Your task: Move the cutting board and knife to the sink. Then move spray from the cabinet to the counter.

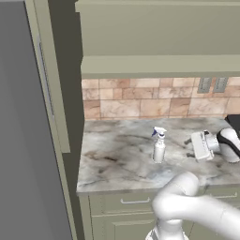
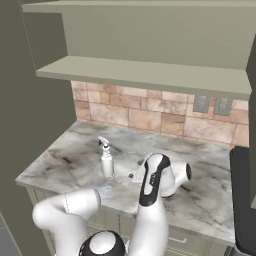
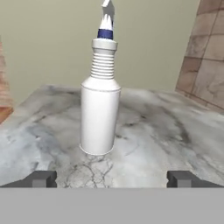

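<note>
The spray (image 3: pixel 100 116) stands upright on the marble counter (image 1: pixel 117 159), below the cabinet (image 2: pixel 150 75) shelf. Your end effector (image 3: pixel 111 178) faces it with its fingertips (image 3: pixel 41 178) spread wide and nothing between them, the bottle apart from both. By the look of it, the placing is done. Back straight away along the line you face, keeping level and the fingers wide, so neither tip brushes the slim bottle and topples it.
</note>
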